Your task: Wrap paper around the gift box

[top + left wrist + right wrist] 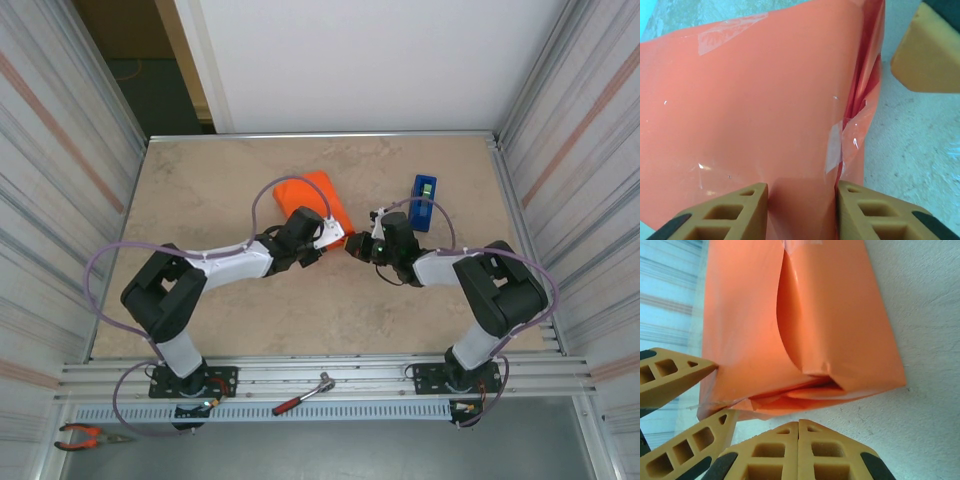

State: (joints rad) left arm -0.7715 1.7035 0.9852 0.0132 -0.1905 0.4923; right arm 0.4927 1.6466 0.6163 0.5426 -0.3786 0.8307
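Tearing is our concern: left pincer (800, 192) spread astride the paper (740, 110), right pincer (799, 427) pressed together at the end fold, where a hard push could split it.

The paper (840, 315) encloses a boxy parcel on the table (920, 430). The right gripper (798, 429), fingers pressed together, sits by its folded end; the left gripper (724, 391), fingers parted, flanks a corner.

No legible text anywhere
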